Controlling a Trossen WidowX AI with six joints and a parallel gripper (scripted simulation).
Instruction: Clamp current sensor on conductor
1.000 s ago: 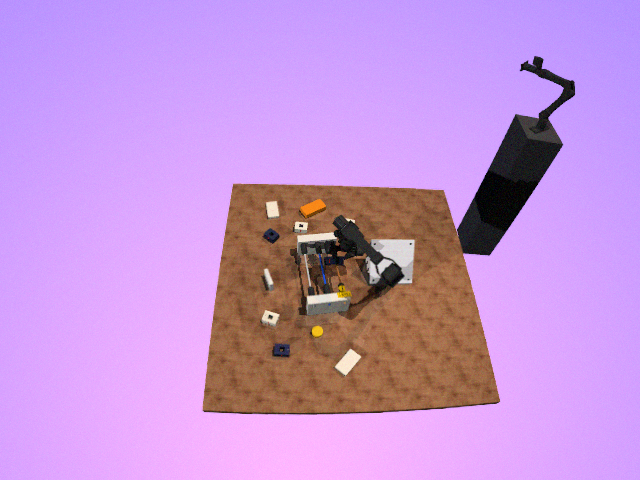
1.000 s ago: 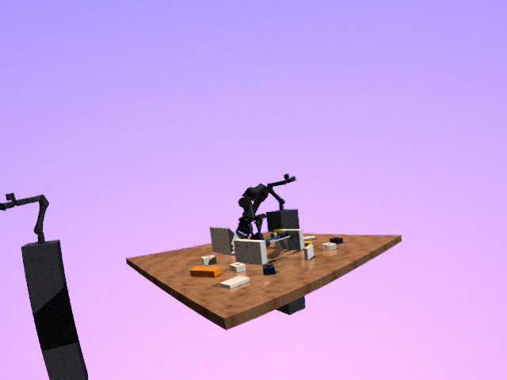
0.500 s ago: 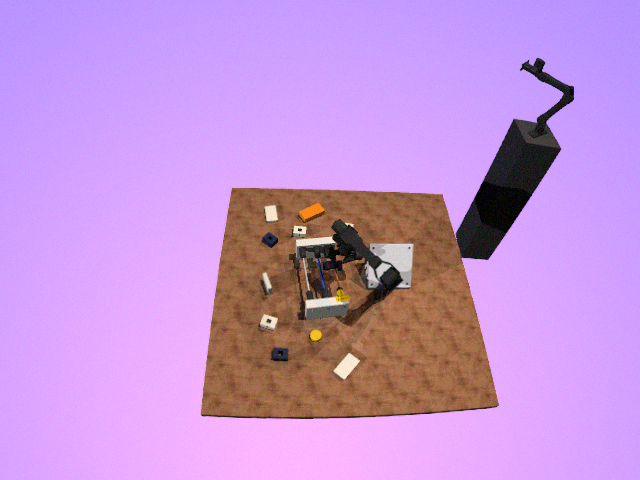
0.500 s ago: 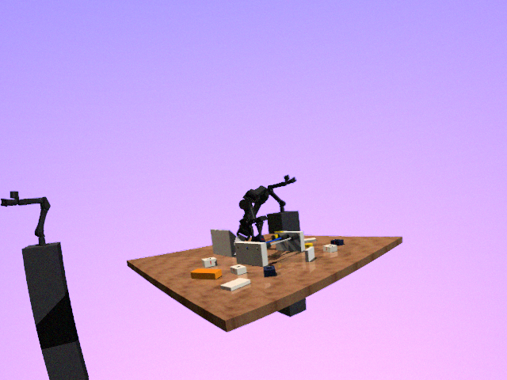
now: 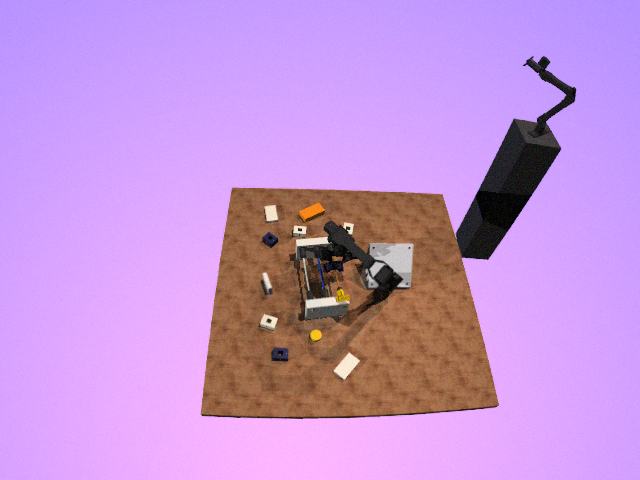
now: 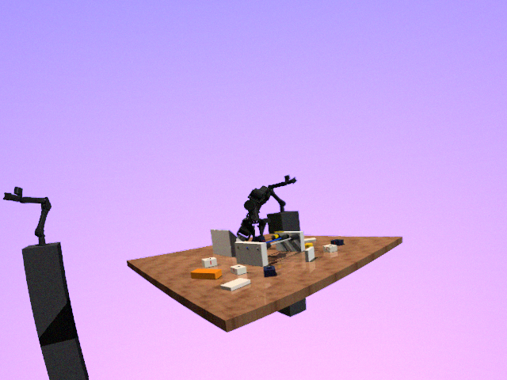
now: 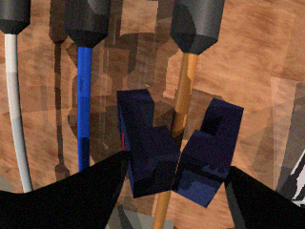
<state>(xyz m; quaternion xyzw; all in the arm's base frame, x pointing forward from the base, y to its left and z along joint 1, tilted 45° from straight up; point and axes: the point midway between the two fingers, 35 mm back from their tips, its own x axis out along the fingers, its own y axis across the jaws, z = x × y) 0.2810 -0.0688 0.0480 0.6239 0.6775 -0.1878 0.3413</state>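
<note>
My gripper (image 7: 177, 165) is shut on the open dark blue split-core sensor (image 7: 152, 157) (image 5: 333, 266), one finger on each half. In the wrist view the halves spread in a V and meet at the near end; a red mark shows on the left half's outer edge. The orange conductor (image 7: 187, 73) (image 5: 337, 280) shows between the spread halves, passes behind where they meet and comes out below. Whether it lies inside the jaws cannot be told. A yellow marker (image 5: 341, 295) stands by that conductor's near end; its lettering is unreadable.
Left of the sensor run a blue conductor (image 7: 84, 105) and a white one (image 7: 13, 91), between two grey end blocks (image 5: 326, 308) (image 6: 251, 253). A grey plate (image 5: 400, 258) is to the right. Around lie an orange block (image 5: 311, 212), a yellow disc (image 5: 315, 335) and several small white and navy blocks.
</note>
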